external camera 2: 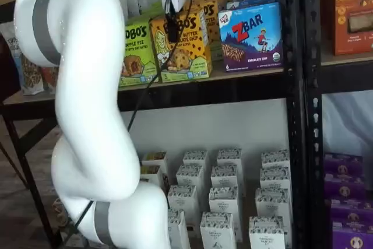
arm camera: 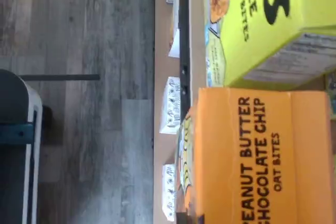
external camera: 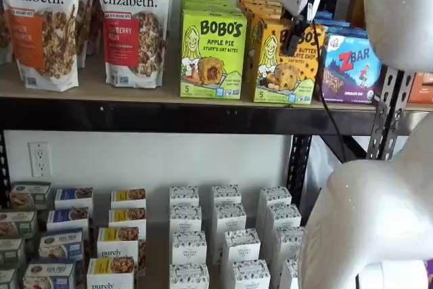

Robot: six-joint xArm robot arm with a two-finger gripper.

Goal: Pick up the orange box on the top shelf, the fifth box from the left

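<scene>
On the left of the top shelf (external camera: 169, 109), two soft, crinkly granola bags (external camera: 128, 25) are seen in a shelf view; in the other shelf view they are mostly hidden behind the big white arm (external camera 2: 87, 115). Next to them a lime-green box (external camera: 212, 54) is stood upright, and just beside it, on its right, the orange box (external camera: 287, 62) is found. A blue box (external camera: 350, 67) is set just to the right of that one. The orange box is shown in both shelf views, standing on the tan board near the front edge.

The gripper (external camera 2: 172, 27) is seen in front of the orange box, up near its top. Its black fingers are seen side-on, so no gap can be made out; the jaws are told to close nearly all the way, and it cannot be told for sure if the carton is pinched between them.

In the wrist view the flat, smooth top of the orange box (arm camera: 252, 156) is shown very close, with dark letters printed on it, which neither shelf view gives. The lime-green box (arm camera: 262, 24) is seen right next to it. A grey wooden floor (arm camera: 79, 51) with long streaky boards is shown only there.

On the lower level, many small white cartons (external camera: 226, 235) with speckled tops are lined up in rows.
</scene>
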